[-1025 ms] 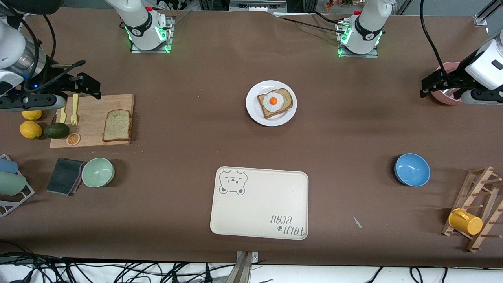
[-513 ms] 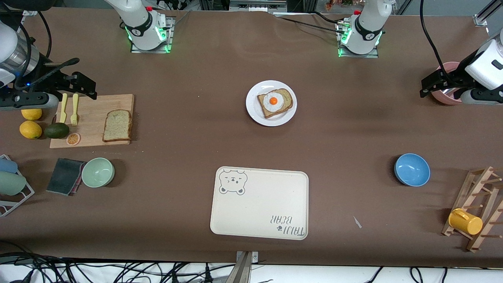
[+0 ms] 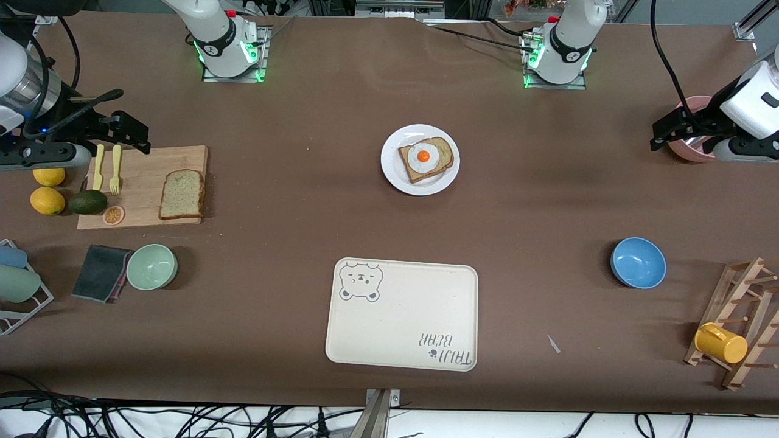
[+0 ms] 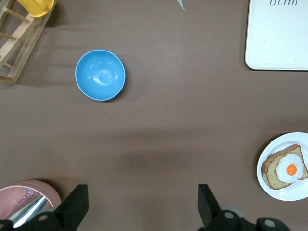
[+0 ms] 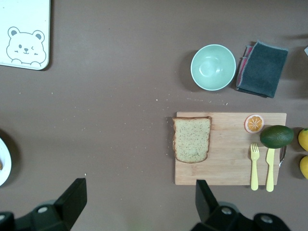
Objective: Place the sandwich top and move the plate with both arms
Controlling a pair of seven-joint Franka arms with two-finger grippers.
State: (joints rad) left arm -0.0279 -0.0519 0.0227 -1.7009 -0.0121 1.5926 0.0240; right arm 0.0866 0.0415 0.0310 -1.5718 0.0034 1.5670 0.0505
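**Items surrounding the work area**

Cutting board (image 3: 143,186) carrying a fork (image 3: 115,169), knife (image 3: 98,166) and orange slice (image 3: 113,215); avocado (image 3: 87,202) and lemons (image 3: 47,201) beside it. Green bowl (image 3: 151,266) touching a dark cloth (image 3: 100,272). Bear-print tray (image 3: 401,314) nearest the camera. Blue bowl (image 3: 638,262), near a wooden rack (image 3: 739,322) holding a yellow cup (image 3: 720,343). Pink bowl (image 3: 691,149).

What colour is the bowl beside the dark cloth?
Pale mint green bowl, beside the cloth; clearest in the right wrist view.

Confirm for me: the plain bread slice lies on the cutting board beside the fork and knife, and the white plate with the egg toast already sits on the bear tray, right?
Not quite. The white plate with the egg toast sits on the bare table, farther from the front camera than the bear tray, as the front view shows. The plain bread slice does lie on the cutting board.
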